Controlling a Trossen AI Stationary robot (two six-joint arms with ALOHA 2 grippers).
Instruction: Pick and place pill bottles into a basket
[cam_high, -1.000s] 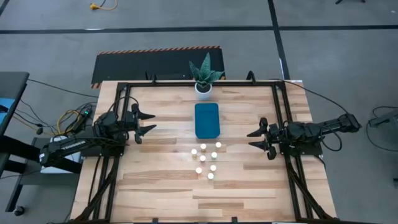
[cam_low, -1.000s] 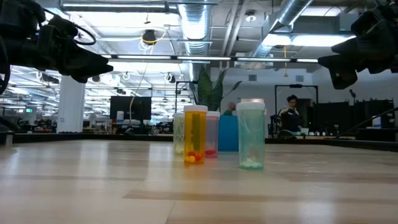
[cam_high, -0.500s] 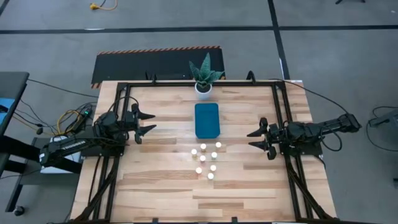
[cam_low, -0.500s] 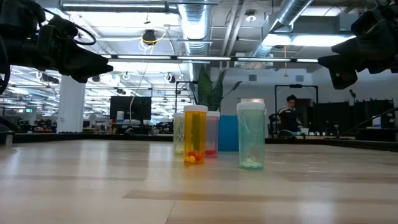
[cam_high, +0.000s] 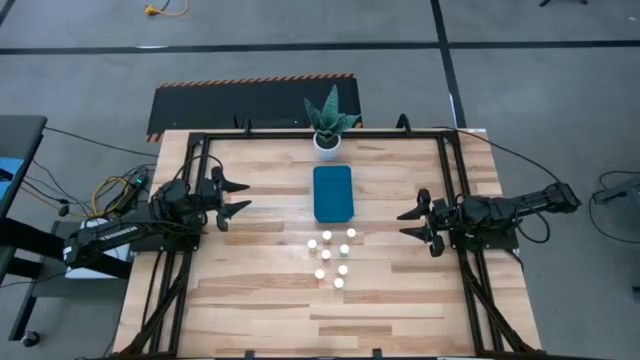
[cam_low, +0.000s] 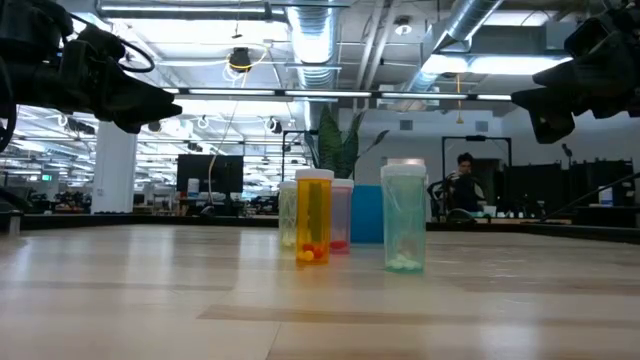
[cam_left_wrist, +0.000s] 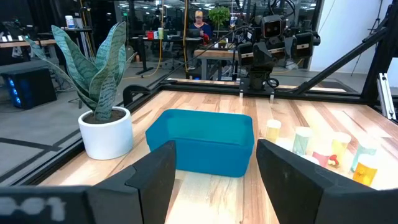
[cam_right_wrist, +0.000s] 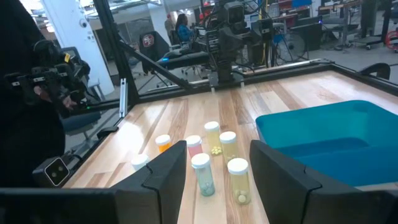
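Observation:
Several pill bottles (cam_high: 333, 256) with white caps stand upright in a cluster on the wooden table, just on the near side of the teal basket (cam_high: 333, 193). In the low view they show as clear, yellow and green tinted bottles (cam_low: 403, 228). My left gripper (cam_high: 238, 196) is open and empty at the table's left, above the table top. My right gripper (cam_high: 412, 223) is open and empty at the table's right. The basket (cam_left_wrist: 202, 140) and bottles (cam_right_wrist: 214, 162) show in both wrist views beyond the spread fingers.
A white pot with a green plant (cam_high: 327, 125) stands at the far edge, behind the basket. A black frame (cam_high: 300, 134) runs round the table. A person (cam_low: 462, 185) shows in the room behind the table.

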